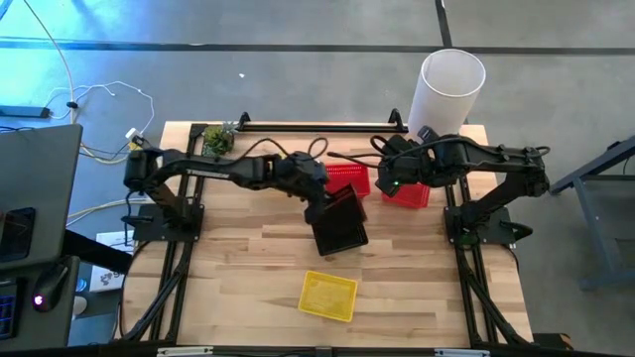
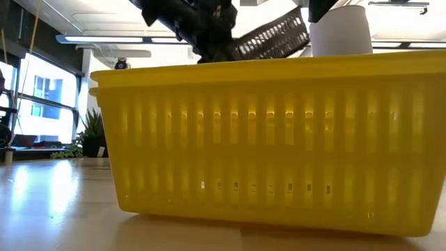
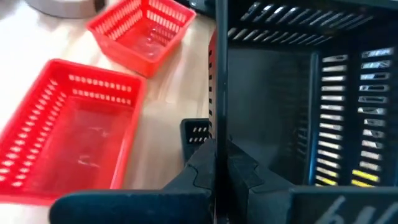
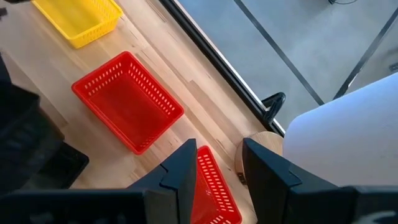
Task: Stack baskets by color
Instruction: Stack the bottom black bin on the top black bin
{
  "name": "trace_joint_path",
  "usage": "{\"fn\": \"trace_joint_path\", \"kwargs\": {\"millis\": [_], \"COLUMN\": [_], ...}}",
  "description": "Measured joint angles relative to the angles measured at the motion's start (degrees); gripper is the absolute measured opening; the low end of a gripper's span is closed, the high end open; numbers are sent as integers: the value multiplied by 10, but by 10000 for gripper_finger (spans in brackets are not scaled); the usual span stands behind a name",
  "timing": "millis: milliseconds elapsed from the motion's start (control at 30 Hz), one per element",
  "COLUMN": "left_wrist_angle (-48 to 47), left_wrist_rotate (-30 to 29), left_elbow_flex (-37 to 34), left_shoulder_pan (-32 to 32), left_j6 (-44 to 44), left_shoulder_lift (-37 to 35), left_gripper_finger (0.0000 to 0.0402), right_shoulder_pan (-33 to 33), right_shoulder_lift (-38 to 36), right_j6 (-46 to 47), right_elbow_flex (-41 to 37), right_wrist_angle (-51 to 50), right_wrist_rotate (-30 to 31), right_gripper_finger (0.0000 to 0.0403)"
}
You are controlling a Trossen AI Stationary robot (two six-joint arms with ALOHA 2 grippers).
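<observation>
My left gripper is over the middle of the table, shut on a black basket that hangs in the air. In the low view the black basket shows tilted above a yellow basket, which rests flat on its base near the front edge. Two red baskets rest on their bases toward the back. My right gripper hovers open above the right-hand red basket, touching nothing. My left gripper pinches one side wall of the black basket at its rim, one finger inside the basket and one outside. The fingers slant down from the table's left. The basket is lifted clear of the table and hangs tilted.
A tall white cylinder stands at the back right corner, close behind my right arm. A small green plant sits at the back left. A black bar runs along the far edge. Bare wood lies left and right of the yellow basket.
</observation>
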Motion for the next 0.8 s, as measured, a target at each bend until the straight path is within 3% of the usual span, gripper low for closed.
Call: {"fn": "trace_joint_path", "kwargs": {"millis": [267,800], "left_wrist_angle": [-42,-62], "left_wrist_rotate": [2,17], "left_elbow_flex": [21,20], "left_shoulder_pan": [-1,-1], "left_j6": [1,1], "left_shoulder_lift": [47,76], "left_gripper_finger": [0,0], "right_shoulder_pan": [0,0], "right_shoulder_lift": [0,0], "right_j6": [0,4], "right_elbow_flex": [-55,-139], "right_wrist_angle": [0,10], "right_wrist_rotate": [-2,-23], "right_gripper_finger": [114,114]}}
